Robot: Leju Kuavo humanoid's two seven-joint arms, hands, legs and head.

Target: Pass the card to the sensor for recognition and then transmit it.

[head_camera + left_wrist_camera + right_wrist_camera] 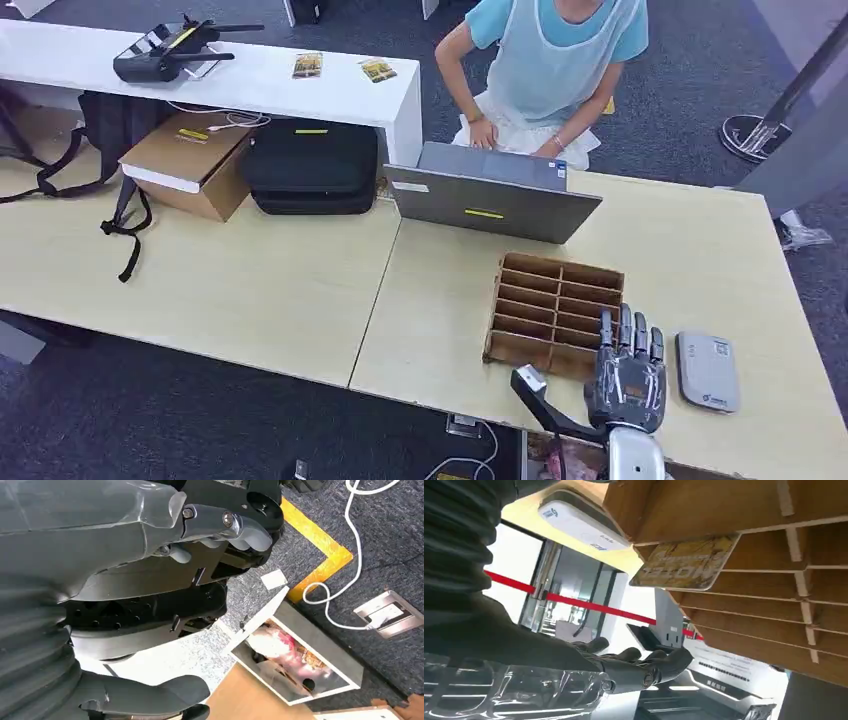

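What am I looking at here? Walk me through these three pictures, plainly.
A humanoid robot stands at a wooden table. The head view looks down from high on its body: its right hand, open and holding nothing, hovers by a wooden slotted rack. Beside that lies a white card sensor; behind it a laptop and a seated person. The right wrist view, turned, shows a yellow card sticking out of the rack. The left wrist view shows the left hand over carpet; whether it is open is unclear.
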